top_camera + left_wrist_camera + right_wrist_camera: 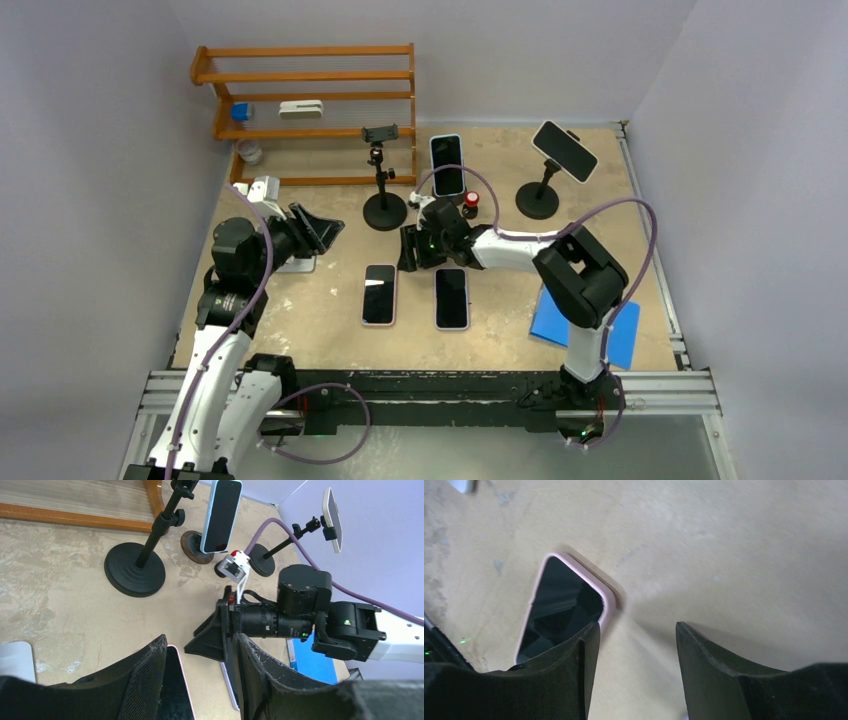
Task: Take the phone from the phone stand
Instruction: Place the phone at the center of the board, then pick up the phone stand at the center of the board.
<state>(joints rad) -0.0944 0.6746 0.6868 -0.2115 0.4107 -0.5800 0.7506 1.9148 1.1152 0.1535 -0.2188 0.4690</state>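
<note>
A phone in a light-blue case stands upright on the middle phone stand. Another phone is clamped on the right stand. The left stand has an empty clamp. Two phones lie flat on the table: a pink-cased one and a pale-cased one. My right gripper hovers open just beyond these two, with only bare table between its fingers. The pink-cased phone lies just left of it. Further left, my left gripper is open and holds nothing.
A wooden shelf rack stands at the back left with small items on it. A blue pad lies at the right front. A white flat object lies under the left arm. A small red-topped item sits by the middle stand.
</note>
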